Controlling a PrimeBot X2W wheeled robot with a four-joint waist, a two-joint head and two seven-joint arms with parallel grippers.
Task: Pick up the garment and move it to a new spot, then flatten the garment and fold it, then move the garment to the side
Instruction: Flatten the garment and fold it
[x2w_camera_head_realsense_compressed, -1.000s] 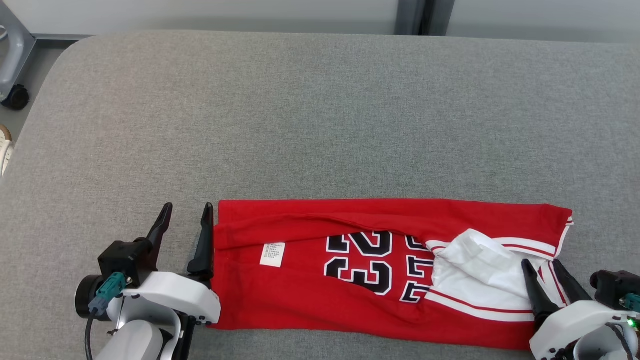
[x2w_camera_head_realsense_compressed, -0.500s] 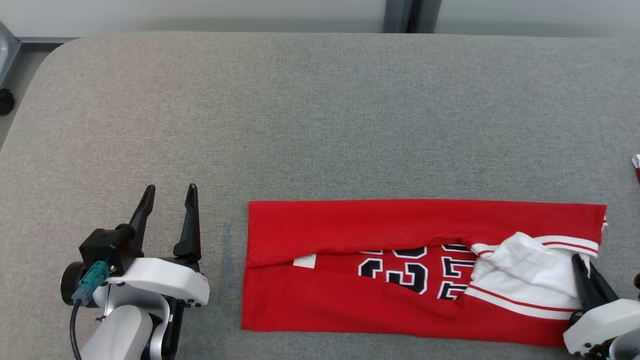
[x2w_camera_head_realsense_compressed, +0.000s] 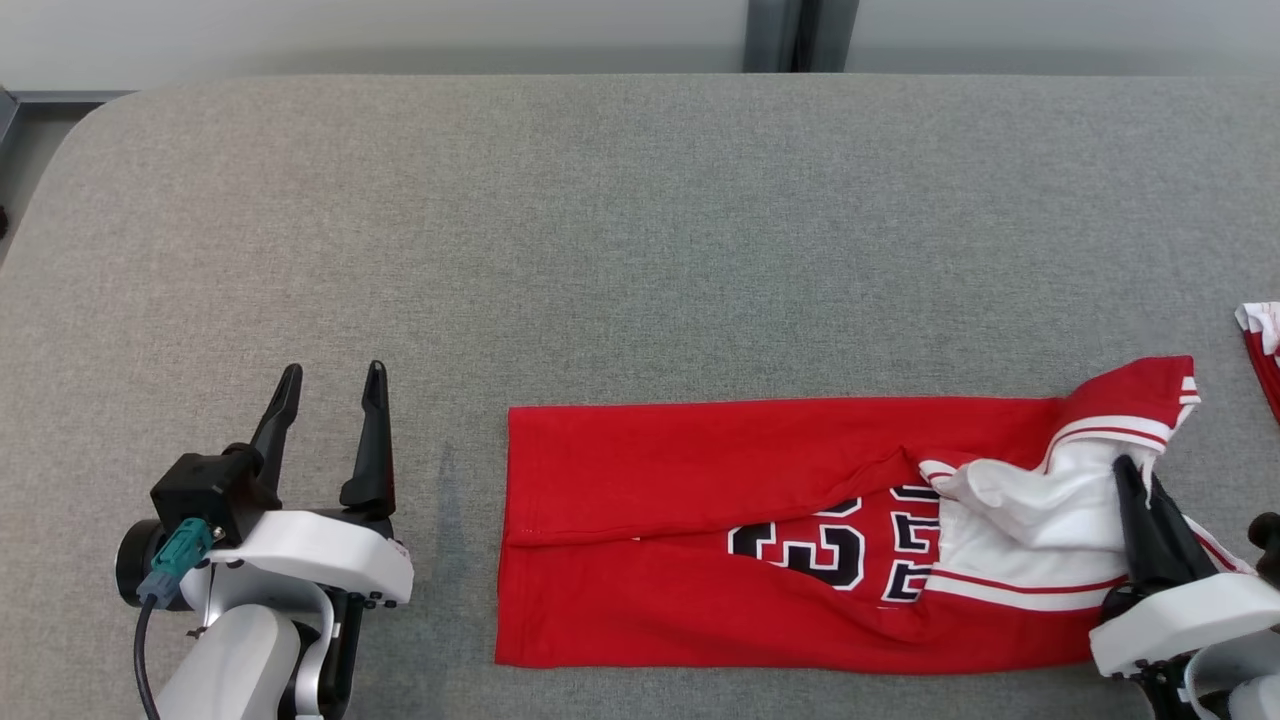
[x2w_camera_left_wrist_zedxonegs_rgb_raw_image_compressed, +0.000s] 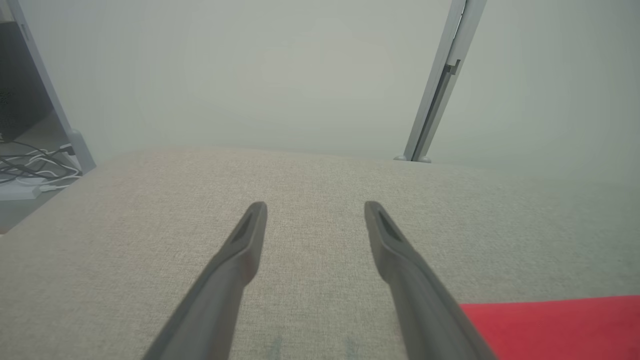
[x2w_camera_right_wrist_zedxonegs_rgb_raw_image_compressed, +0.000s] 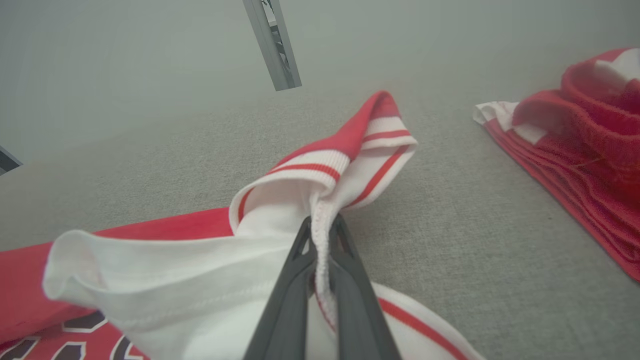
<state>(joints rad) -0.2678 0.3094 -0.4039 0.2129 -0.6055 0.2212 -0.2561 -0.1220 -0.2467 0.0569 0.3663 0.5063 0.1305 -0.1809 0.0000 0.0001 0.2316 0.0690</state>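
Observation:
The garment is a red jersey with white striped trim and black numbers, folded into a long strip on the grey table. My right gripper is shut on the garment's white hem at its right end, and the striped corner is lifted off the table. In the right wrist view the white hem is pinched between the two dark fingers of my right gripper. My left gripper is held open above bare table left of the garment, with nothing between its fingers. In the left wrist view, my left gripper has a red corner of the garment at its lower right.
A stack of other folded red garments lies to the right; its edge shows at the head view's right side. A metal post stands behind the grey table, whose rounded left edge drops to the floor.
My right gripper has shut on the white hem and raised the garment's right corner. The head camera has swung right, shifting the picture. My left gripper has drawn away from the garment's left edge.

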